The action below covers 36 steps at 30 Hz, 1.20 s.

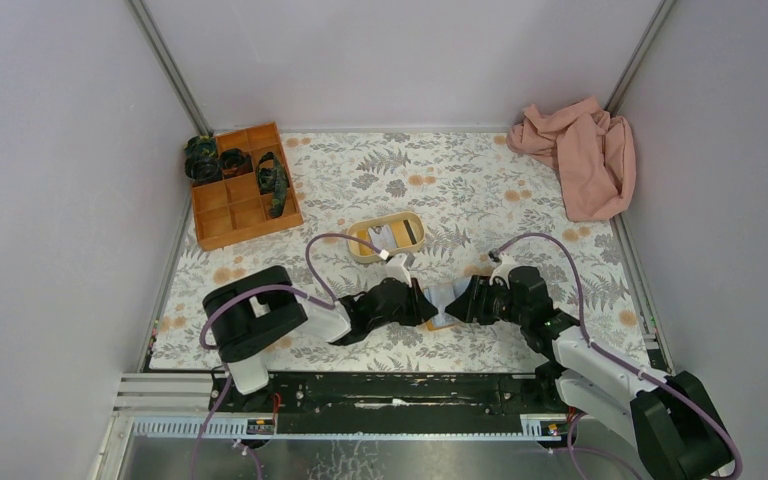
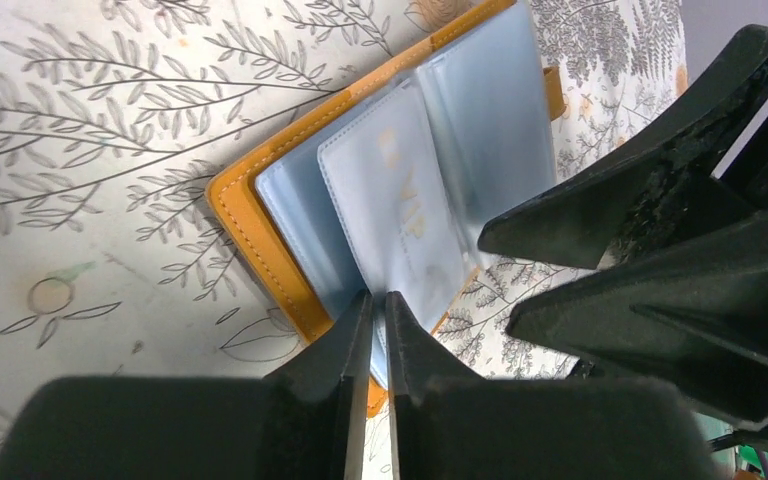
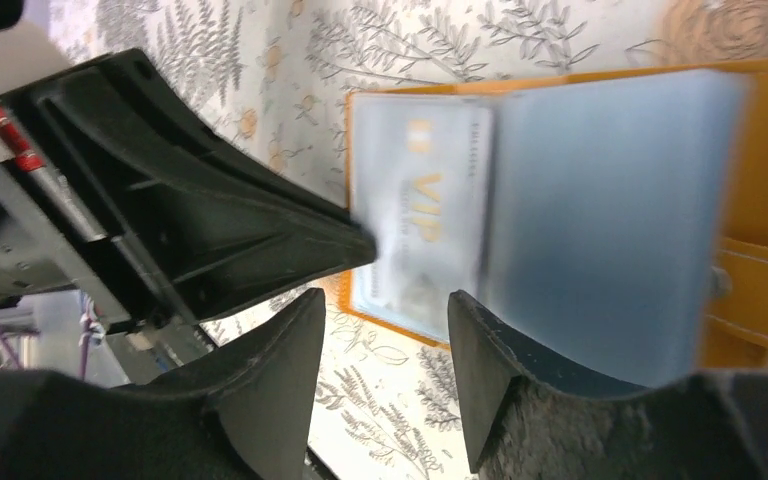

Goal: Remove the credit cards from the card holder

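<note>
Left gripper (image 1: 428, 303) and right gripper (image 1: 458, 300) meet nose to nose over the holder (image 1: 442, 318), near the front of the floral mat (image 1: 480, 190) — the grip is unclear from above. Tray (image 1: 360, 243) just behind holds what may be cards (image 1: 392, 235). Box (image 1: 245, 190) far left, pink rag (image 1: 585, 160) far right.

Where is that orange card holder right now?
Seen from above, the card holder lies open centrally on the floral mat, between the left gripper and right gripper, with the beige oval tray just beyond it.

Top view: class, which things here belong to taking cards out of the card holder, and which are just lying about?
Job: card holder, VIP card, left fingers, right fingers.
Lying about: orange compartment box, pink cloth.
</note>
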Tool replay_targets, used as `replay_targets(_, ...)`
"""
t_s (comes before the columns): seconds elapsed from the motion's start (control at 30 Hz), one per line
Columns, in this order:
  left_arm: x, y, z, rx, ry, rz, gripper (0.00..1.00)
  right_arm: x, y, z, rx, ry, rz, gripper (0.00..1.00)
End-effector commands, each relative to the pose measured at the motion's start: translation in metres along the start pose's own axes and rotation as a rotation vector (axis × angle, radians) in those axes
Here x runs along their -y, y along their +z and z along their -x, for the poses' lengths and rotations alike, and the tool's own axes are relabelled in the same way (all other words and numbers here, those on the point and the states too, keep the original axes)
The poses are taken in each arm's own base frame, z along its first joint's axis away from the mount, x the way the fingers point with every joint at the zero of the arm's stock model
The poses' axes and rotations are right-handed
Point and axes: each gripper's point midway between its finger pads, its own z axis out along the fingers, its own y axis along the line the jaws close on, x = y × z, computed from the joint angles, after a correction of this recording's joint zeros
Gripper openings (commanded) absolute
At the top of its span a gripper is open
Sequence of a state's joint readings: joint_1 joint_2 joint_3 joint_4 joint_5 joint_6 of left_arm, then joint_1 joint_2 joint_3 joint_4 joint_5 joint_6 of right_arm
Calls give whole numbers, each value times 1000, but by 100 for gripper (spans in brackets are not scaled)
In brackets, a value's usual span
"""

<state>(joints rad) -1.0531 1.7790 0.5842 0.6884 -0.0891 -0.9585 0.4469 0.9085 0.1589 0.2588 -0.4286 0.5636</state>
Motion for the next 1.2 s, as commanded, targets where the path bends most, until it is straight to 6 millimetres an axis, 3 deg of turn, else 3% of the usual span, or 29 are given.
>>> replay_targets(0.0, -22, -12, 4, 6, 23, 92, 12, 7, 0, 19, 47, -55, -83, 56)
replay_targets(0.13, -27, -15, 11, 22, 46, 152, 8, 22, 2, 20, 56, -47, -156, 55)
replay_targets(0.27, -30, -13, 12, 10, 63, 180, 8, 22, 7, 14, 35, -34, -131, 55)
replay_targets(0.5, -24, -17, 16, 14, 63, 172, 25, 23, 7, 12, 32, -33, -132, 55)
replay_targets(0.6, -20, -22, 23, 35, 68, 167, 28, 22, 5, 14, 40, -35, -133, 55)
replay_targets(0.9, -7, -18, 26, 37, 72, 120, 18, 20, 4, 12, 46, -29, -121, 55)
replay_targets(1.17, 2, -15, 15, 16, 9, 33, 15, -4, 4, 24, 52, -27, -33, 55)
